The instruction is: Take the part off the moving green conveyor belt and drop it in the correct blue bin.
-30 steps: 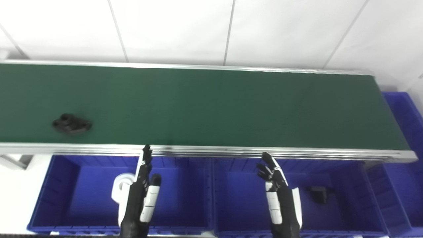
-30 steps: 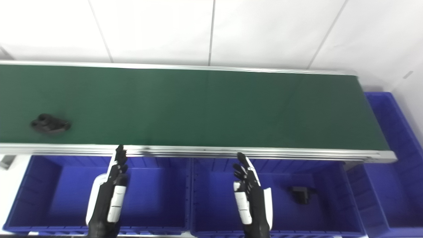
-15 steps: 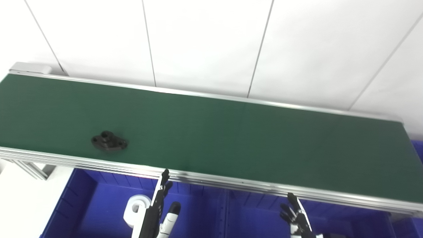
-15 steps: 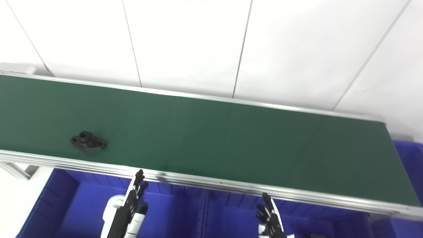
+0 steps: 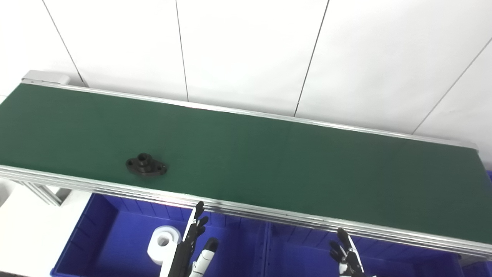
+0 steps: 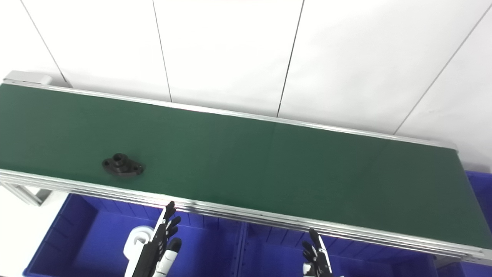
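- Nearest, at the bottom edge, the left hand (image 5: 192,252) rises over the left blue bin (image 5: 96,231), palm edge-on, its fingers (image 5: 198,215) straight, spread a little and holding nothing; the tips reach just short of the belt's near rail.
- The right hand (image 5: 348,256) shows only its upper part above the right blue bin (image 5: 300,254); its fingers (image 5: 343,237) are apart and empty, pointing up toward the rail.
- A white roll-shaped part (image 5: 163,246) lies in the left bin, just left of the left hand.
- Beyond the aluminium rail (image 5: 269,215) runs the green conveyor belt (image 5: 307,169), set against a white panelled wall (image 5: 246,50).
- The black part (image 5: 146,166), a flanged piece with a raised centre hub, sits on the belt's left portion near its front edge, up and to the left of the left hand and well apart from the right one.
- Step in hand, as I judge it: waiting and lining up, with the pick not yet begun.
- The next move likely falls to the left hand: lift over the rail, meet the part, and close the fingers around its hub or flange; timing against belt travel is the main demand.
- Which bin is correct cannot be told here, since the right bin's contents are out of view.
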Robot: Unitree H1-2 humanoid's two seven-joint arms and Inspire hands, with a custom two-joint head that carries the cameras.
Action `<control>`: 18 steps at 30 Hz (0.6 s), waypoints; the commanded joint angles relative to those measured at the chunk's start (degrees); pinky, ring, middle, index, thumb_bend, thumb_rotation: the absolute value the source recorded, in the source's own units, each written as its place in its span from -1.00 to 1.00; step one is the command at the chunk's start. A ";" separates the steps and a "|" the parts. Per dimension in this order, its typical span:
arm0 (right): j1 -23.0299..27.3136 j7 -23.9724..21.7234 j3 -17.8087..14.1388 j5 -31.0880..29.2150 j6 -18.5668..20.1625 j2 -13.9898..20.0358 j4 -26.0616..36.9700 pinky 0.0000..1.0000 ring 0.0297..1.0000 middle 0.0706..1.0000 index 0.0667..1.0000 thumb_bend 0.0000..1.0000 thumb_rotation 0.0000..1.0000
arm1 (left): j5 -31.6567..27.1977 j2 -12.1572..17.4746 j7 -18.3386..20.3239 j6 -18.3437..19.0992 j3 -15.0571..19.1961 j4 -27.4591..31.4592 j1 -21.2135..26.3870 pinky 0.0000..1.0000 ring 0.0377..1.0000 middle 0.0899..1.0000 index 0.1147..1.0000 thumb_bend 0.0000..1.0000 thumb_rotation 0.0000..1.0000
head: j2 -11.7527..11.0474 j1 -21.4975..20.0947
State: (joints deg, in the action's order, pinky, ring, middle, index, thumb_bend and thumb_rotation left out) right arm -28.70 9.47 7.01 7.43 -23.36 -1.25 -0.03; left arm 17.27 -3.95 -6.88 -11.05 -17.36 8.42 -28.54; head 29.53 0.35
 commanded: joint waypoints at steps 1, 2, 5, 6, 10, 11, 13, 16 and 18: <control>-0.04 -0.17 -0.31 0.47 -3.17 -0.01 1.03 0.70 0.76 0.89 0.85 0.36 0.86 | 0.71 -5.34 -1.21 -2.60 -3.59 -0.75 0.69 0.84 0.87 1.00 1.00 0.14 0.92 | 0.06 -0.07; -0.08 -0.34 -0.39 0.30 -3.02 -0.06 1.19 0.69 0.76 0.89 0.85 0.37 0.84 | 0.56 -5.39 -1.20 -2.64 -3.54 -0.89 0.80 0.84 0.87 1.00 1.00 0.14 0.92 | 0.15 -0.19; -0.09 -0.48 -0.42 -0.02 -3.25 0.01 1.40 0.68 0.76 0.88 0.84 0.37 0.69 | 0.50 -5.45 -1.24 -2.86 -3.54 -0.95 0.90 0.83 0.86 0.99 1.00 0.13 0.90 | 0.28 -0.24; -0.02 -0.13 -0.11 0.44 -3.39 0.36 1.70 0.68 0.76 0.88 0.84 0.37 0.68 | 0.56 -5.42 -1.23 -2.97 -3.58 -0.83 0.92 0.83 0.86 0.99 1.00 0.13 0.90 | 0.56 -0.40; 0.01 0.76 -0.02 3.91 -3.42 0.73 5.08 0.60 0.71 0.86 0.85 0.57 0.44 | 0.47 -5.22 -0.87 -2.60 -3.50 -0.04 0.80 0.81 0.85 0.98 1.00 0.13 0.91 | 1.20 -1.05; 0.10 1.02 -0.29 6.21 -3.20 0.62 6.34 0.50 0.63 0.83 0.87 0.64 0.29 | 0.37 -5.11 -0.75 -2.43 -3.40 0.14 0.80 0.80 0.85 0.98 1.00 0.15 0.91 | 1.38 -1.62; 0.65 1.49 -0.90 12.88 -0.48 0.56 9.78 0.44 0.56 0.79 0.89 0.78 0.04 | 0.12 -4.93 -0.50 -2.12 -3.29 0.37 0.85 0.79 0.85 0.98 1.00 0.17 0.92 | 1.55 -2.02; 2.20 1.06 -1.27 19.99 3.18 0.63 13.71 0.45 0.55 0.75 0.90 0.90 -0.17 | -0.37 -4.76 -0.21 -1.86 -3.11 0.48 1.06 0.80 0.85 0.98 1.00 0.18 0.92 | 1.93 -2.95; 4.32 0.32 -1.24 23.38 4.63 1.00 15.70 0.41 0.55 0.74 0.89 0.99 -0.30 | -0.13 -4.81 -0.53 -2.28 -2.98 0.27 1.26 0.77 0.82 0.96 1.00 0.19 0.91 | 2.16 -3.39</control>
State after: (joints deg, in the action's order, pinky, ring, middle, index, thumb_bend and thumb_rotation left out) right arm -25.25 10.22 5.86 28.90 -19.84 -0.48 13.17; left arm 17.09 -3.91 -6.87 -11.93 -17.25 7.80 -28.04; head 31.64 -3.08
